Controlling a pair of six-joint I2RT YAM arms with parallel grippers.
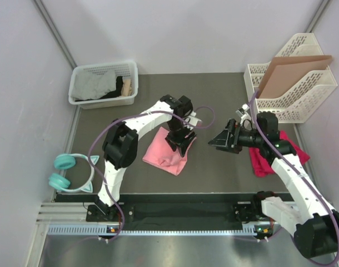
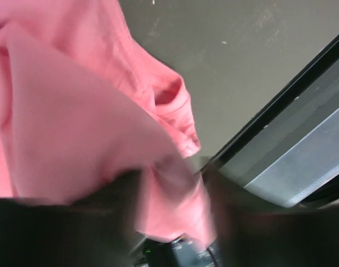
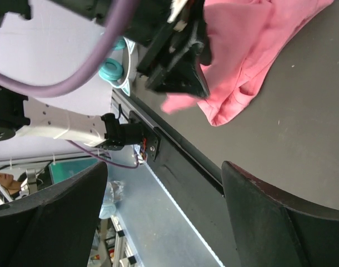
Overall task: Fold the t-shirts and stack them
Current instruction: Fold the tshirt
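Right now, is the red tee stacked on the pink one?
No, the red tee lies at the right, apart from the pink tee.

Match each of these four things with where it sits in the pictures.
Things:
1. salmon-pink t-shirt
2. magenta-red t-shirt
3. teal headphones
4. cardboard sheet

Places:
A. leaning in the white file rack
B. outermost on the left
C. in the middle, at the left tool
D. beneath the right arm

Pairs: 1-C, 2-D, 3-B, 4-A
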